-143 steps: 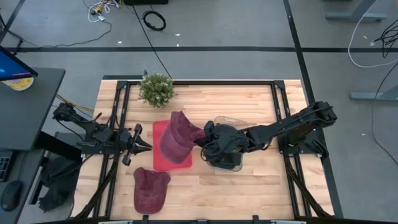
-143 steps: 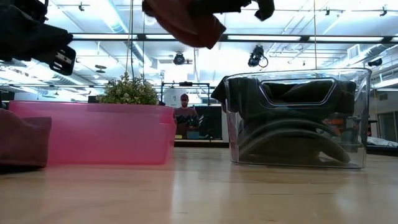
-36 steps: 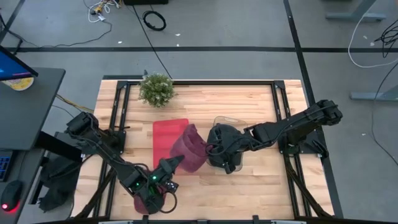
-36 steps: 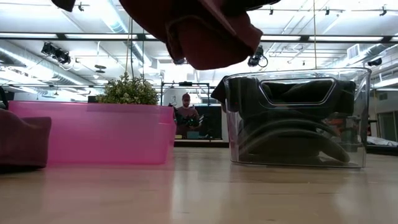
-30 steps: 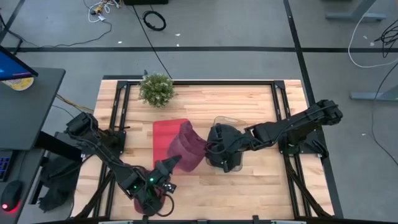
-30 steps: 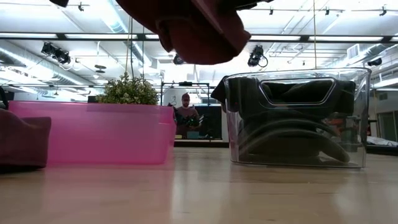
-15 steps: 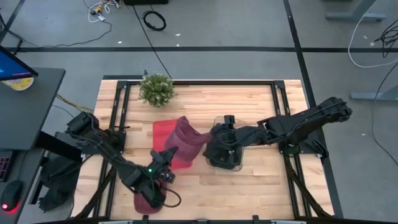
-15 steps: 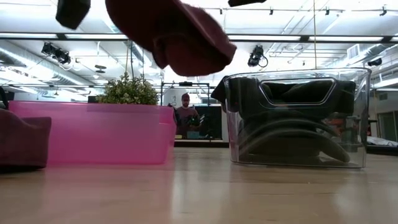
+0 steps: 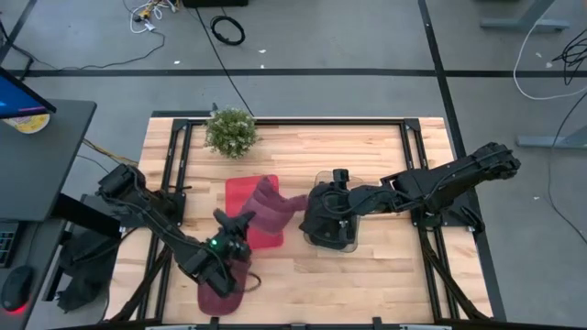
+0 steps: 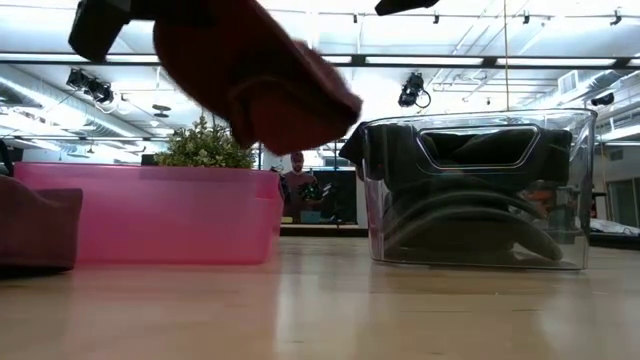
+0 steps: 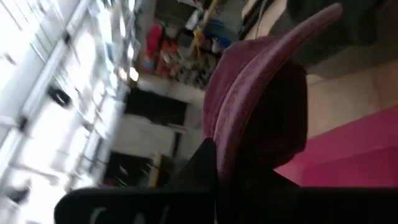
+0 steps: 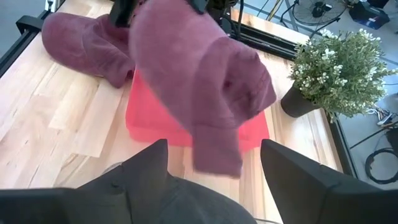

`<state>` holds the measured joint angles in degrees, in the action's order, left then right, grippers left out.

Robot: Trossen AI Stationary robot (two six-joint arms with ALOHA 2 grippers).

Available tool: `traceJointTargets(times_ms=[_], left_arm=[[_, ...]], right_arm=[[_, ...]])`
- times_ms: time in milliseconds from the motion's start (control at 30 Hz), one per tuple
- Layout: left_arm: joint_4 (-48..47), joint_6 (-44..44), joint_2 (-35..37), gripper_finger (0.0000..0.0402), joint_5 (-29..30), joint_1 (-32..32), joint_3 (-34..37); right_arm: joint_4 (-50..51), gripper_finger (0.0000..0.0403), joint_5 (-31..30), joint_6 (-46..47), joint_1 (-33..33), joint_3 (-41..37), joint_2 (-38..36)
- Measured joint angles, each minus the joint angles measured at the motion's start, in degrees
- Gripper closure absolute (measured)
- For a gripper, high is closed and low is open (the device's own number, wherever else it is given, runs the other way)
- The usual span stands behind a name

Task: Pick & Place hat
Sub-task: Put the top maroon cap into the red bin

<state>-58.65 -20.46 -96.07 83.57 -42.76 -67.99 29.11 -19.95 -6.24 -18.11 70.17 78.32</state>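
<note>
The left gripper (image 9: 240, 223) is clenched on the maroon hat (image 9: 266, 203) and holds it in the air above the pink tray (image 9: 237, 191). The right gripper (image 12: 214, 163) is released, fingers wide apart, above the clear box (image 9: 335, 240). A second hat (image 9: 220, 286) lies on the table (image 9: 385, 275).

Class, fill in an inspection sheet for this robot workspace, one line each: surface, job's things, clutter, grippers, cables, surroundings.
Surface: wooden table, inside a black frame.
Job's things: maroon hat held up over the pink tray; second maroon hat lying near the table's front edge.
Clutter: clear bin holding dark items; potted plant at the back.
Grippers: left gripper shut on the maroon hat; right gripper open, over the clear bin, holding nothing.
Cables: loose cables on the floor behind the table.
Surroundings: desk with monitor to the left; a person far behind.
</note>
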Motion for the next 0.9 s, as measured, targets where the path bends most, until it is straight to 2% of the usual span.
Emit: traceJointTargets(times_ms=[133,200,233,333,500,800,900], left_arm=[[-21.8,-31.0,2.3,0.0391,-2.9,1.5,0.0],[-31.2,-41.5,2.7,0.0391,-8.1,2.0,0.0],[-31.3,-43.3,2.6,0.0391,-11.6,2.1,0.2],[-29.5,-37.9,2.4,0.0391,-15.7,2.4,1.5],[-31.1,-38.8,1.2,0.0391,-23.5,5.4,1.9],[-31.3,-38.9,0.8,0.0391,-29.3,7.0,1.7],[-30.6,-38.9,0.8,0.0387,-29.5,7.4,1.7]], right_arm=[[0.1,0.0149,0.0,0.0,0.0,0.0,0.0],[0.1,0.015,0.0,0.0,0.0,0.0,0.0],[0.2,0.015,0.0,0.0,0.0,0.0,0.0],[0.1,0.015,0.0,-0.2,0.0,0.0,0.0],[0.1,0.015,-0.1,-0.2,0.0,0.0,0.0],[0.1,0.0151,-0.2,-0.2,0.0,0.0,0.0],[0.0,0.0151,-0.1,-0.2,0.0,0.0,0.0]])
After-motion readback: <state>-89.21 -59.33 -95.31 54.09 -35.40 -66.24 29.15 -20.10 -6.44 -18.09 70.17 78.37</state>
